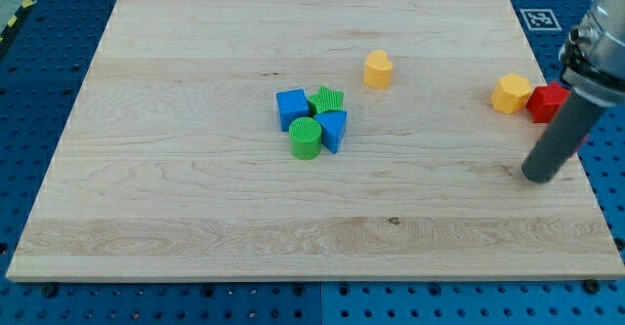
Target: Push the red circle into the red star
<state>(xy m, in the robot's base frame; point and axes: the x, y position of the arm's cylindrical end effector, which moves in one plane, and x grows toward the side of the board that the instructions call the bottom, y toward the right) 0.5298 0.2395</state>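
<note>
A: Near the right edge of the board [195, 218], your rod is standing with my tip [537, 177] sitting on the wood, just below and slightly left of a red block [548, 101].

B: Which red block are you seeing? Circle or star?

A: You're looking at two red pieces; the rod is partly hiding both, so I cannot tell their shapes. One is lying by the right edge, touching a yellow block [511, 93] on its left.

B: Is the tip touching it?

A: No, it's sitting near but apart, closer to the bottom edge than the red one.

B: Gripper state?

A: You're running a bare rod, so no jaws are showing, neither apart nor together.

B: What else is sitting on the board?

A: A second yellow block [378, 69] is resting toward the top edge, right of centre. At the centre four are bunching together: blue cube [291, 107], green star [327, 101], green cylinder [306, 138], blue triangle [333, 129]. All of these are lying well apart from the tip.
</note>
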